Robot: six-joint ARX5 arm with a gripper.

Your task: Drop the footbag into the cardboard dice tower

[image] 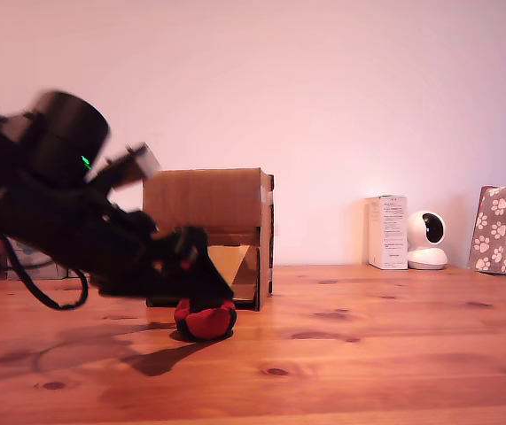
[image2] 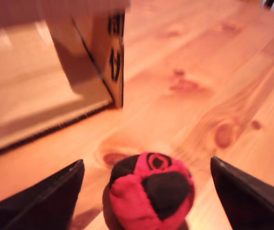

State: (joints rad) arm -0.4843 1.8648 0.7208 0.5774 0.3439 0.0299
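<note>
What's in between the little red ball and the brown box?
Only bare wooden table. The wrist view shows an empty strip between the footbag and the cardboard dice tower.

The cardboard dice tower [image: 208, 235] is the one large obstacle on the wooden table [image: 368, 354], and its front opening faces the camera in the exterior view. Just in front of that opening lies the footbag [image: 205, 320], with the gripper [image2: 146, 191] straddling it, jaws spread wide and a clear gap on each side of the ball. To the exterior view's right of the tower the tabletop runs bare up to a white carton [image: 387, 232], a small white camera [image: 427, 240] and a paw-print box [image: 505, 227], all well apart from it.
</note>
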